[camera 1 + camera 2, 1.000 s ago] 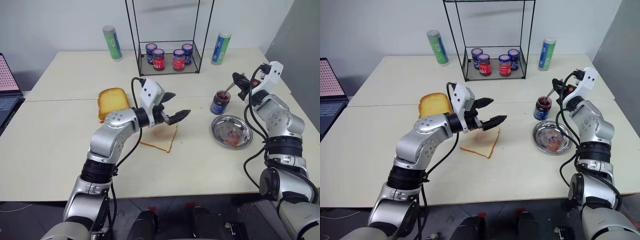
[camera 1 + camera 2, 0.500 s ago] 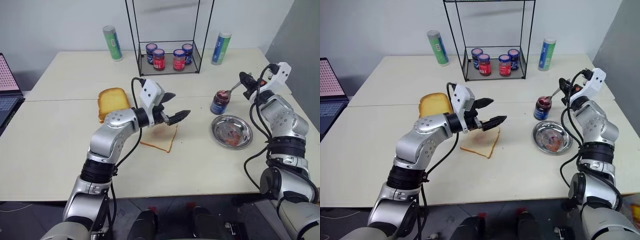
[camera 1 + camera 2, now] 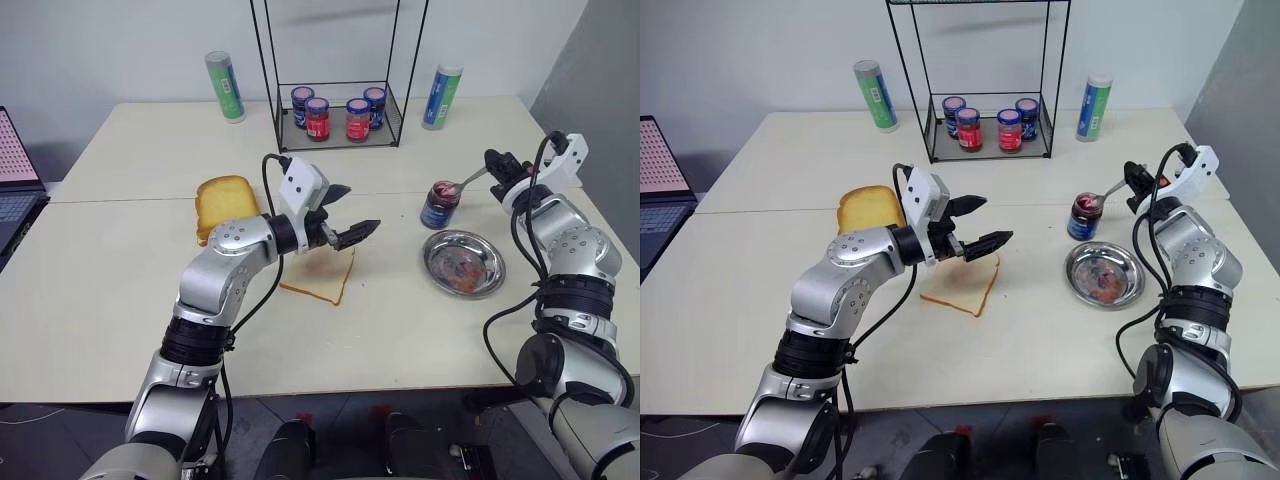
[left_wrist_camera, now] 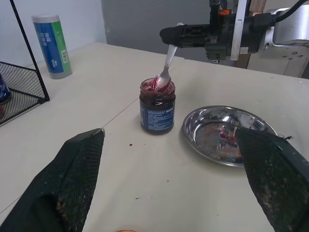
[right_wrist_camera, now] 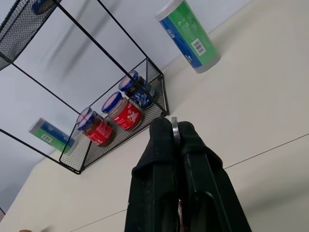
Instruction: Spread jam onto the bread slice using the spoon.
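The right gripper (image 3: pixel 492 160) has its two fingers (image 5: pixel 166 159) pinched tight on the handle of the spoon (image 4: pixel 165 67). The spoon slants down from the grip to the open jar (image 4: pixel 157 106), and its bowl rests at the jar's mouth, in the jam (image 4: pixel 156 85). How deep the bowl sits cannot be made out.

The left gripper (image 3: pixel 345 213) is spread wide and holds nothing. One finger (image 4: pixel 79 166) and the other (image 4: pixel 275 169) frame the jar and plate in the left wrist view. The gripper hangs above the bread slice (image 3: pixel 322 278), at the slice's 12 o'clock edge, apart from it. The slice lies flat near the middle of the table (image 3: pixel 110 290), and the left arm hides its far edge.

The jar stands at about 2 o'clock from the slice. The steel plate (image 3: pixel 489 252), smeared with red, lies just beside the jar, at the jar's 5 o'clock. A thicker golden toast (image 3: pixel 224 203) lies at the slice's 10 o'clock. A wire rack (image 3: pixel 340 110) with four small lidded jars (image 3: pixel 338 112) stands at 12 o'clock, flanked by two tall tubes (image 3: pixel 226 87), one on each side. A laptop (image 3: pixel 16 180) is cut off by the edge at 9 o'clock.
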You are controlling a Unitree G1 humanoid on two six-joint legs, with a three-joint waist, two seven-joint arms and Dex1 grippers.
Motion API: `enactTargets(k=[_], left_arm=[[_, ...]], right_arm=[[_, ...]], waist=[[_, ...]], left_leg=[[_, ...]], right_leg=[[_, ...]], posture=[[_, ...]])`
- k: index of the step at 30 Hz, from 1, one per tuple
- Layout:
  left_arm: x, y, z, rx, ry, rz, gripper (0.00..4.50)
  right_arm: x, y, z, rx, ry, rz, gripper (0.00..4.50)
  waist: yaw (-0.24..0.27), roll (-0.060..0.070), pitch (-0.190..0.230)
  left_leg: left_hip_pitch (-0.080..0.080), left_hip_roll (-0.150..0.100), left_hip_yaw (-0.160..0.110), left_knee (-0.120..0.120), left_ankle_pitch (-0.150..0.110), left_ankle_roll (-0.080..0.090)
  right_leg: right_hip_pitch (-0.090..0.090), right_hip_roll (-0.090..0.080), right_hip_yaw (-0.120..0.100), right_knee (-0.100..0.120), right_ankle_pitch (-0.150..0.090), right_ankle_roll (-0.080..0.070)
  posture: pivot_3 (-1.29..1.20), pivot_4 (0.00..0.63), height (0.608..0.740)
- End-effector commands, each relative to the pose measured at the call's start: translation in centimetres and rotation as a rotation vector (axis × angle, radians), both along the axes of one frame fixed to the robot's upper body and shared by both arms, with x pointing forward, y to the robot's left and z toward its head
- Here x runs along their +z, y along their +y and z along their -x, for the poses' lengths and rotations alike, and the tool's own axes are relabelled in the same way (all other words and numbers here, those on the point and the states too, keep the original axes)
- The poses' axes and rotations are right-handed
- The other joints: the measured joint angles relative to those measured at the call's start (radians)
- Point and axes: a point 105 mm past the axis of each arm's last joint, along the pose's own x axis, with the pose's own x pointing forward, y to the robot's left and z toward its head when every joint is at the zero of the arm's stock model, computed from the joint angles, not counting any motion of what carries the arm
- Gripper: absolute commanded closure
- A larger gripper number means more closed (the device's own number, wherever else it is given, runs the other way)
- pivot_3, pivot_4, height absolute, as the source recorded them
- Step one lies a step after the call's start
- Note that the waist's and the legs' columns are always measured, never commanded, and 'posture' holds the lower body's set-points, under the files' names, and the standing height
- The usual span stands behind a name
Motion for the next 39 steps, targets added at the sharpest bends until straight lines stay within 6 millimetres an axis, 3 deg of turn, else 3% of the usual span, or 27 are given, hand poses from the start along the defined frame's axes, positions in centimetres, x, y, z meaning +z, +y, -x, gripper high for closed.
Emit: enactTargets(k=[1,9,14,39], left_arm=[[1.5,0.1,0.2,-0.006,-0.064,0.006,0.00],[1.5,0.1,0.4,-0.006,-0.066,0.005,0.00],[1.4,0.0,0.4,-0.009,-0.066,0.005,0.00],[1.5,0.2,0.2,-0.007,-0.068,-0.002,0.00]], right_arm=[[1.0,0.6,0.2,0.012,-0.047,0.057,4.47],[0.9,1.4,0.1,0.032,-0.052,0.096,4.47],[1.0,1.3,0.0,0.030,-0.048,0.026,4.47],[1.0,-2.4,0.0,-0.082,0.009,-0.431,4.47]], waist=[[-0.001,0.000,0.000],[-0.002,0.000,0.000],[-0.002,0.000,0.000],[-0.004,0.000,0.000]], left_leg=[[0.000,0.000,0.000,0.000,0.000,0.000],[0.000,0.000,0.000,0.000,0.000,0.000],[0.000,0.000,0.000,0.000,0.000,0.000],[0.000,0.000,0.000,0.000,0.000,0.001]], right_leg=[[0.000,0.000,0.000,0.000,0.000,0.000],[0.000,0.000,0.000,0.000,0.000,0.000],[0.000,0.000,0.000,0.000,0.000,0.000],[0.000,0.000,0.000,0.000,0.000,0.000]], posture=[[0.00,0.150,0.740],[0.00,0.150,0.740],[0.00,0.150,0.740],[0.00,0.150,0.740]])
